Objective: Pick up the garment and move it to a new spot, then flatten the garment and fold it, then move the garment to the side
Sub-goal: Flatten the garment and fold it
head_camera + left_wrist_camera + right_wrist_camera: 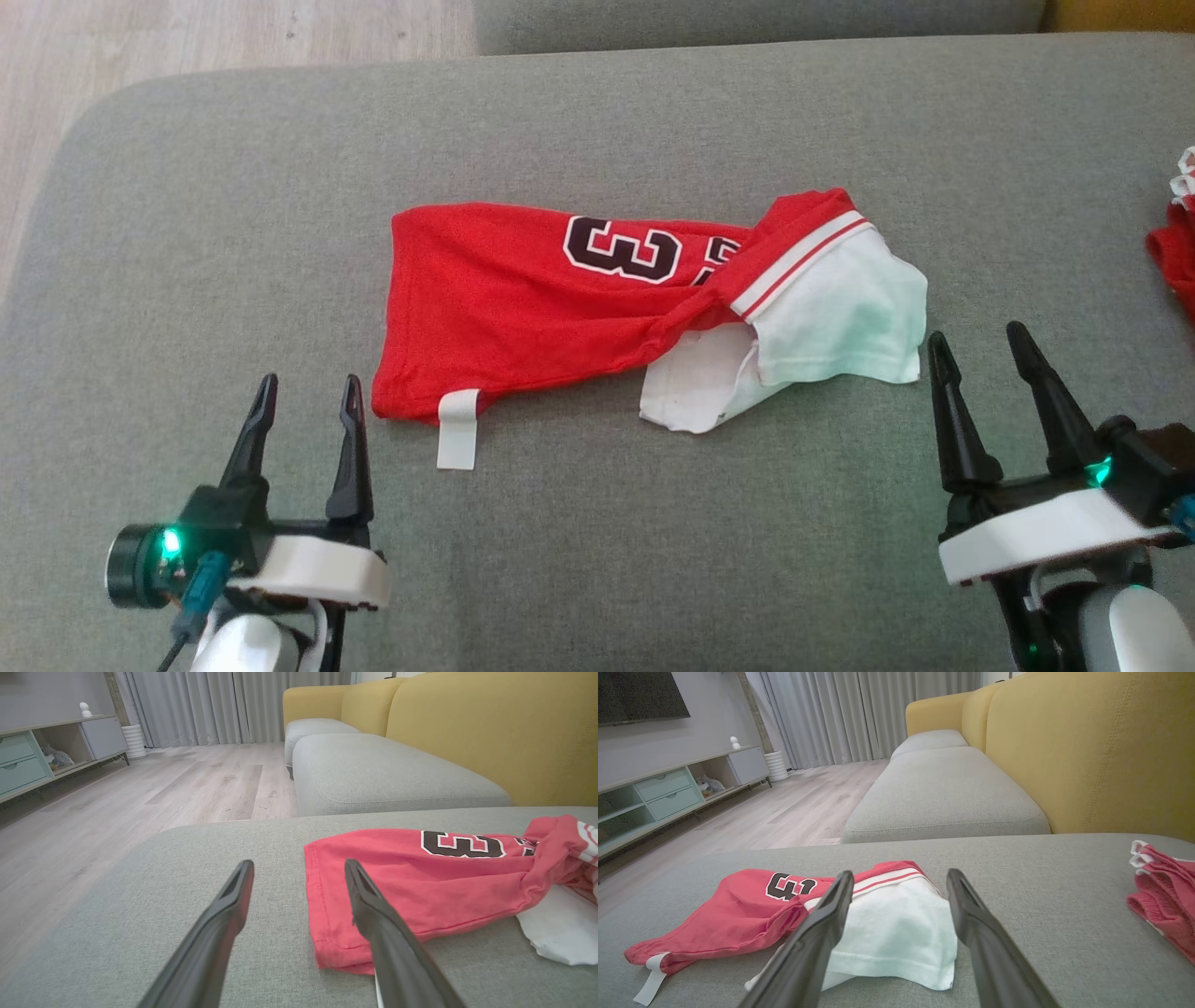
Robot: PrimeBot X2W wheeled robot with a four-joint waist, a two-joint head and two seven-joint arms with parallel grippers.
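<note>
Head view: the crumpled red-and-white numbered jersey [560,289] lies centred on the grey fabric sofa cushion [653,121]. The left gripper [310,381] at seven o'clock and right gripper [976,332] at four o'clock, both spread and empty, flank it, likely readying a two-ended pickup.

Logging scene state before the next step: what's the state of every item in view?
garment: twisted and bunched on the cushion, unfolded, not held
left gripper: open, empty, near the garment's left end
right gripper: open, empty, beside the white sleeve
second red garment: folded in a stack at the cushion's right edge
curtains: drawn shut
</note>
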